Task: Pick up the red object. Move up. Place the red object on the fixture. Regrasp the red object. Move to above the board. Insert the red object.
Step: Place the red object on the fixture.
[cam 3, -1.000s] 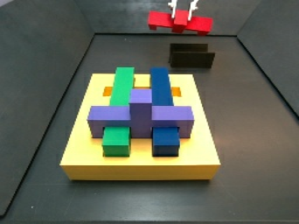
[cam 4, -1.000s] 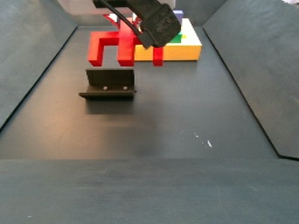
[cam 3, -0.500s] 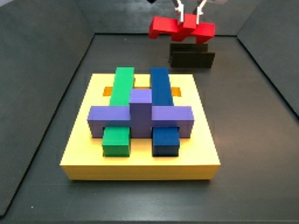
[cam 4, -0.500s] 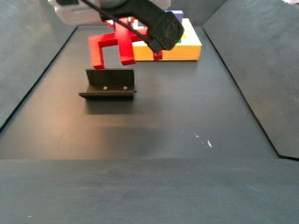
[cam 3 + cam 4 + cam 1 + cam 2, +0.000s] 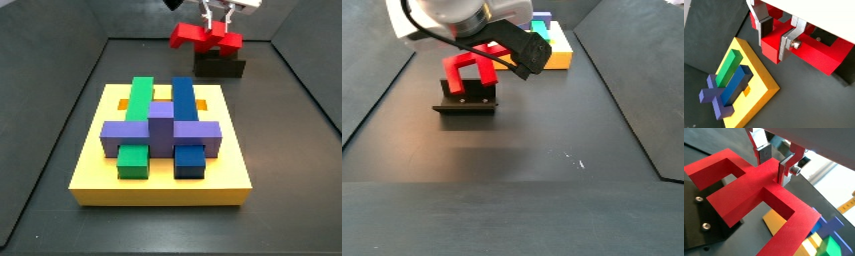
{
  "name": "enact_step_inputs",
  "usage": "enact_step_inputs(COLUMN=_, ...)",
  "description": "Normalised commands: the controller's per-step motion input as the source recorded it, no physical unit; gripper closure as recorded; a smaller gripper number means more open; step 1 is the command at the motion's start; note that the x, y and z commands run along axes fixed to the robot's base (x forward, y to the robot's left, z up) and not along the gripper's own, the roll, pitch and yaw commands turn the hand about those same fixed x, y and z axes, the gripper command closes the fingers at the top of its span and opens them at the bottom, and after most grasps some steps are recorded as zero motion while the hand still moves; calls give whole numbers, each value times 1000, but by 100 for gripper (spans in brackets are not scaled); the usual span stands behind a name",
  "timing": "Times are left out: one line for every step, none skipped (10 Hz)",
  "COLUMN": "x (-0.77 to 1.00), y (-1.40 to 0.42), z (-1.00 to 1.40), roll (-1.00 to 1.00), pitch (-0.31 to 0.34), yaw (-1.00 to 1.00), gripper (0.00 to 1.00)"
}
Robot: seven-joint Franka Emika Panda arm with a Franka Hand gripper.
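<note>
Red and blocky, the red object [image 5: 747,183] sits clamped between the silver fingers [image 5: 763,153] of the end effector [image 5: 777,42], whose plates press on its middle stub in both wrist views. In a side view the piece [image 5: 205,39] hangs tilted right over the fixture [image 5: 219,66] at the far end of the dark floor; whether it touches the fixture's top cannot be told from there. In a side view the red object [image 5: 473,72] stands with two legs pointing down at the fixture [image 5: 466,104], and its lower ends seem to meet the bracket, though the arm's dark housing covers part of the piece. The end effector [image 5: 221,17] is cut off by the picture's upper edge.

Yellow and thick, the board [image 5: 94,160] lies farther from the camera in that view than the fixture, carrying a green block [image 5: 138,98], a blue block [image 5: 183,100] and a purple cross block [image 5: 162,131]. In a wrist view only part of the board [image 5: 846,204] shows, behind the red object.
</note>
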Motion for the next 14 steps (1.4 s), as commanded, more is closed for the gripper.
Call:
enact_step_inputs(x=300, y=54, z=0, roll=0, pitch=86, yaw=554, gripper=100)
enact_step_inputs(x=483, y=0, z=-26, roll=-80, pitch=-54, yaw=0, gripper=100)
enact_step_inputs(x=417, y=0, z=-37, roll=-529, pitch=-514, yaw=-46, gripper=100)
enact_step_inputs(x=511, y=0, z=-57, roll=-671, pitch=-549, yaw=-266, gripper=100)
enact_step_inputs(x=531, y=51, z=-80, roll=-717, pitch=-440, yaw=-431, gripper=100)
enact_step_inputs(x=531, y=166, z=-54, roll=-586, pitch=-343, yaw=-526, gripper=100)
enact_step_inputs(x=386, y=311, z=0, roll=-317, pitch=-231, yaw=-537, gripper=100)
enact_step_inputs(x=291, y=323, z=0, roll=-51, pitch=-174, yaw=-529, gripper=100)
enact_step_inputs(x=209, y=140, z=0, roll=171, pitch=-74, yaw=-254, gripper=100)
enact_step_inputs(x=269, y=0, z=-200, roll=434, pitch=-157, yaw=-169, gripper=100)
enact_step_inputs(x=257, y=-220, z=-291, roll=511, pitch=-234, yaw=-109, gripper=100)
enact_step_inputs(x=114, y=-151, z=-323, roll=591, pitch=-260, yaw=-94, gripper=100)
enact_step_inputs(x=0, y=-14, z=-369, roll=486, pitch=-174, yaw=-100, gripper=100)
enact_step_inputs(x=-146, y=0, z=-131, roll=291, pitch=-54, yaw=-109, gripper=100)
